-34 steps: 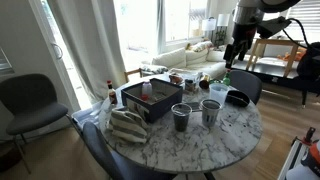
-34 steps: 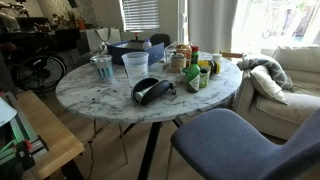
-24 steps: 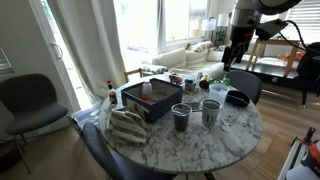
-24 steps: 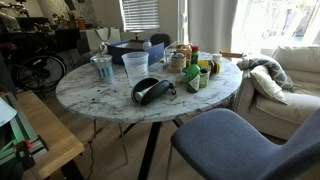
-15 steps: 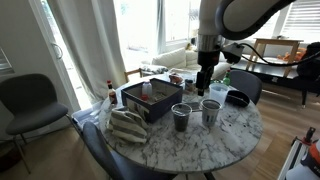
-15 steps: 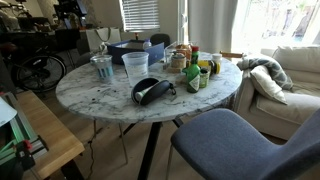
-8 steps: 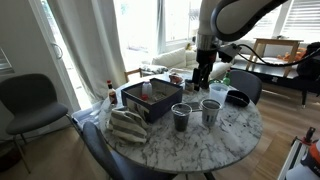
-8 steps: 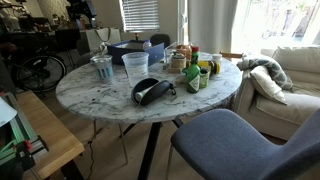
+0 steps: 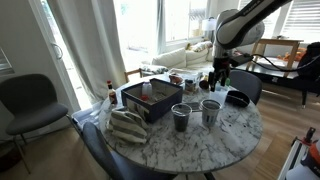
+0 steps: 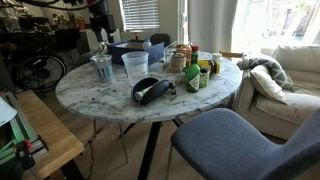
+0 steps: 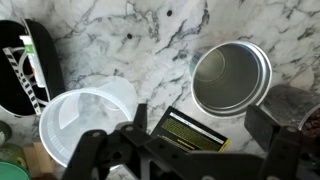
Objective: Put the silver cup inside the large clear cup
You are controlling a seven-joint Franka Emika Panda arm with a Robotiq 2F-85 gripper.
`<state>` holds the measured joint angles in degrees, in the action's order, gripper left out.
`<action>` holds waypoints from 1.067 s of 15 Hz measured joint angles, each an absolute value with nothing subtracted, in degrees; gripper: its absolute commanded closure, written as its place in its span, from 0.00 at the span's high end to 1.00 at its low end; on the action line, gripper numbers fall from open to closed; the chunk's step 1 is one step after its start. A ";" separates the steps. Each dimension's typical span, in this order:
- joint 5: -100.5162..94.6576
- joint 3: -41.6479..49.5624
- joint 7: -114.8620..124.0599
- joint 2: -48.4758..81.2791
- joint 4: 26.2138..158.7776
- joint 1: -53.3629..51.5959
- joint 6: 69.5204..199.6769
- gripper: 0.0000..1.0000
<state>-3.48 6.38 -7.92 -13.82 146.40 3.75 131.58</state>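
The silver cup (image 9: 210, 111) stands upright on the marble table (image 9: 230, 135); the wrist view looks straight into it (image 11: 231, 78). The large clear cup (image 11: 85, 122) stands upright beside it, apart from it, and shows in both exterior views (image 9: 217, 93) (image 10: 135, 66). My gripper (image 9: 218, 79) hangs open and empty above the two cups. Its fingers (image 11: 200, 128) frame a black packet with yellow print between them in the wrist view. In an exterior view the silver cup (image 10: 104, 69) is left of the clear cup, and the gripper (image 10: 101, 40) is above it.
A darker grey tumbler (image 9: 181, 117) stands next to the silver cup. A black glasses case (image 9: 237, 97) (image 11: 25, 65) lies beside the clear cup. A dark box (image 9: 150, 100), a folded cloth (image 9: 127, 126) and bottles (image 10: 195, 70) crowd the table. Chairs (image 10: 240, 135) surround it.
The arm has swung towards the cups. The gripper now hangs lower, above the clear and silver cups. The cups have not moved.
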 measured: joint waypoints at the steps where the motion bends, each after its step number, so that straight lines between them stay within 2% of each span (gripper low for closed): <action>1: -3.48 6.04 -7.89 -13.94 146.31 3.64 131.59 1.00; 8: -2.85 6.42 -8.01 -11.98 146.63 3.99 131.55 1.00; 10: -2.59 7.14 -8.04 -10.39 147.11 4.50 131.56 0.84; 12: -1.37 7.88 -8.15 -8.86 147.37 4.83 131.59 0.72; 14: 0.44 8.03 -8.43 -7.31 147.55 4.94 131.59 0.66; 15: 1.56 8.01 -8.91 -6.62 147.58 4.93 131.65 0.45; 16: 2.82 8.00 -9.43 -5.98 147.58 4.93 131.83 0.42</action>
